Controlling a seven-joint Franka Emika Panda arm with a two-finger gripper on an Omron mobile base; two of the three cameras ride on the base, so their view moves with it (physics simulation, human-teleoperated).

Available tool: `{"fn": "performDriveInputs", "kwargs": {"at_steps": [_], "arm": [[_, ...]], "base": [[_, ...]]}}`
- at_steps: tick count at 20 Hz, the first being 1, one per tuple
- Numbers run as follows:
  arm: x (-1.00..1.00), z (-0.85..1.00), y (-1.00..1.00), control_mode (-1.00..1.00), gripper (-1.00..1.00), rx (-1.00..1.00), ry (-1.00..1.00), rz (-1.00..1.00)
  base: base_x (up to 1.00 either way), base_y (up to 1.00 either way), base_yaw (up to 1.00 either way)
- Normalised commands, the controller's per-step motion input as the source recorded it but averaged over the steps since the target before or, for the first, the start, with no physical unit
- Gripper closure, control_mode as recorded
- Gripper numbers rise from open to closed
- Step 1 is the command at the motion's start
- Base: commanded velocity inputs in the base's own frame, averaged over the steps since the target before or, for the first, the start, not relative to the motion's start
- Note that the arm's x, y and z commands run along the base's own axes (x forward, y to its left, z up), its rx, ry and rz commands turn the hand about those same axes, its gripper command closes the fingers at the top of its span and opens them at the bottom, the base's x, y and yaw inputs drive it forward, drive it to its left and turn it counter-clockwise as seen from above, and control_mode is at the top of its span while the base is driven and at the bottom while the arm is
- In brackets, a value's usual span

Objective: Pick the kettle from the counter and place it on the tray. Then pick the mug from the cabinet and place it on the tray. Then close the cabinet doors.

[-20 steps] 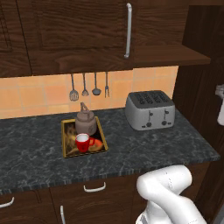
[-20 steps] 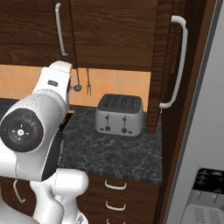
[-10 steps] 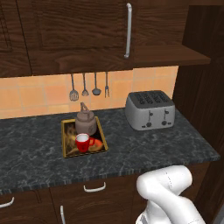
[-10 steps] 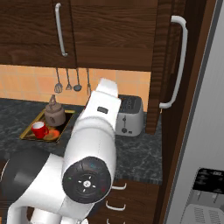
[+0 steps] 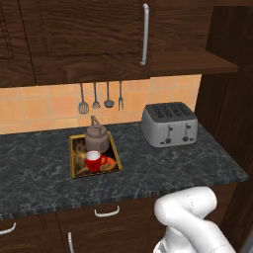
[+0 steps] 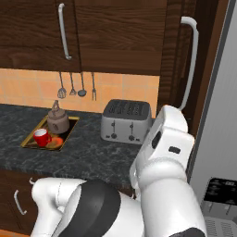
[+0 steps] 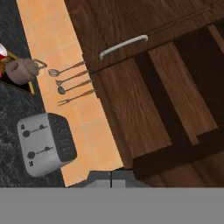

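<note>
**Kettle and mug on the tray; arm swinging aside at the cabinet front.**

The tray (image 5: 94, 171) lies on the counter (image 5: 39, 163), left of the toaster (image 5: 169, 124); on it stand the kettle (image 5: 97, 138) and, in front of that, the mug (image 5: 93, 160). Over the last second these things have not moved, while the arm, seen from the right base, has swept from the left of the toaster across to its right. The gripper (image 7: 111, 178) has its jaws closed on nothing and looks along the cabinet doors (image 7: 131, 118). The door (image 5: 89, 39) above the tray appears shut; whether the rightmost door (image 6: 178, 55) is fully closed cannot be told, so only that last step may remain.
</note>
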Motion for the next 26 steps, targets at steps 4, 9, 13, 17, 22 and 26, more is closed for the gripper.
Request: {"fn": "performDriveInputs", "kwargs": {"at_steps": [4, 9, 13, 17, 22, 26], "arm": [[0.04, -0.20, -1.00, -1.00, 1.00, 0.03, -0.07, 0.02], [0.75, -0.37, -0.99, -1.00, 1.00, 0.08, -0.01, 0.02], [1.00, -0.18, -0.59, -1.00, 1.00, 0.09, 0.00, 0.10], [1.00, 0.00, -0.02, -1.00, 1.00, 0.08, -0.01, 0.20], [0.74, 0.22, 0.01, -1.00, 1.00, 0.08, -0.12, 0.20], [0.13, 0.40, 0.51, -1.00, 1.00, 0.00, -0.19, 0.16]], "base": [[0.00, 0.00, 0.00], [0.00, 0.00, 0.00], [0.00, 0.00, 0.00], [0.00, 0.00, 0.00], [0.00, 0.00, 0.00], [0.00, 0.00, 0.00]]}}
